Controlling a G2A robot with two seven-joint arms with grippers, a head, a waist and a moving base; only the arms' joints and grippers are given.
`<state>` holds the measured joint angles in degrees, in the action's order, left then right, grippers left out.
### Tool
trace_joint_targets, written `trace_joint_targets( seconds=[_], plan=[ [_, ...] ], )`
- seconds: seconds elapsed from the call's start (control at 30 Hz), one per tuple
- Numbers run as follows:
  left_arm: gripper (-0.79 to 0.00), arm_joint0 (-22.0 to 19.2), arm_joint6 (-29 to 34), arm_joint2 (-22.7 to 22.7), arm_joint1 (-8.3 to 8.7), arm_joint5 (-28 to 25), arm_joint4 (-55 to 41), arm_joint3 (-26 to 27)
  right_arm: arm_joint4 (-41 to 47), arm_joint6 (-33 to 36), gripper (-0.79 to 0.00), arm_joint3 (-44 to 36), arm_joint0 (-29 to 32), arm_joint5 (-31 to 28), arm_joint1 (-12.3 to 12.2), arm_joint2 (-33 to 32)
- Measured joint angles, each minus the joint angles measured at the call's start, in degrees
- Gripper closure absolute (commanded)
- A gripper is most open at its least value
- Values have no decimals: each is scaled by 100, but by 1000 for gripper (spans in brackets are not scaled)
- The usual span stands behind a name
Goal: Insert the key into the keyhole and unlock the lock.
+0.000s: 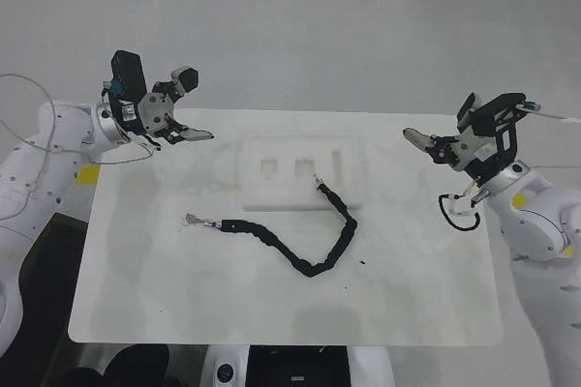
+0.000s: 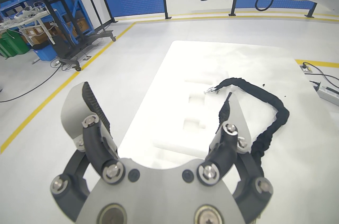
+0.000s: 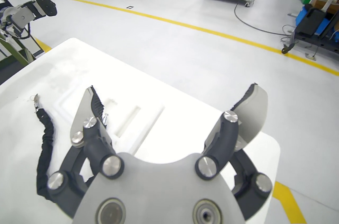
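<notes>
The left gripper [image 1: 188, 106] hangs with its jaws spread wide over the table's [image 1: 174, 290] far left corner. A black cable lock [image 1: 347, 229] snakes across the middle, with one metal end lying on the white foam tray [image 1: 271, 196]. The right gripper [image 1: 441, 124] is wide open at the far right corner.

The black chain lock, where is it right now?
In the top view the black chain lock curls across the white table, one end on the foam tray, the other toward the robot's left.
</notes>
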<state>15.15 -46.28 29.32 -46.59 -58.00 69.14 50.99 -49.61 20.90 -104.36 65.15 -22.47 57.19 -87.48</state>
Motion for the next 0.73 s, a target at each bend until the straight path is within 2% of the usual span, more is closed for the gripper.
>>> trace_joint_targets(
  seconds=[0.3,0.73],
  plan=[
    [-785,-290,0,-174,36,0,-57,-332,-306,211,-785,201,-324,-63,-38,-151],
    [-784,-310,0,-214,34,0,-97,-346,-336,187,-784,189,-353,-32,-38,-159]
  ],
)
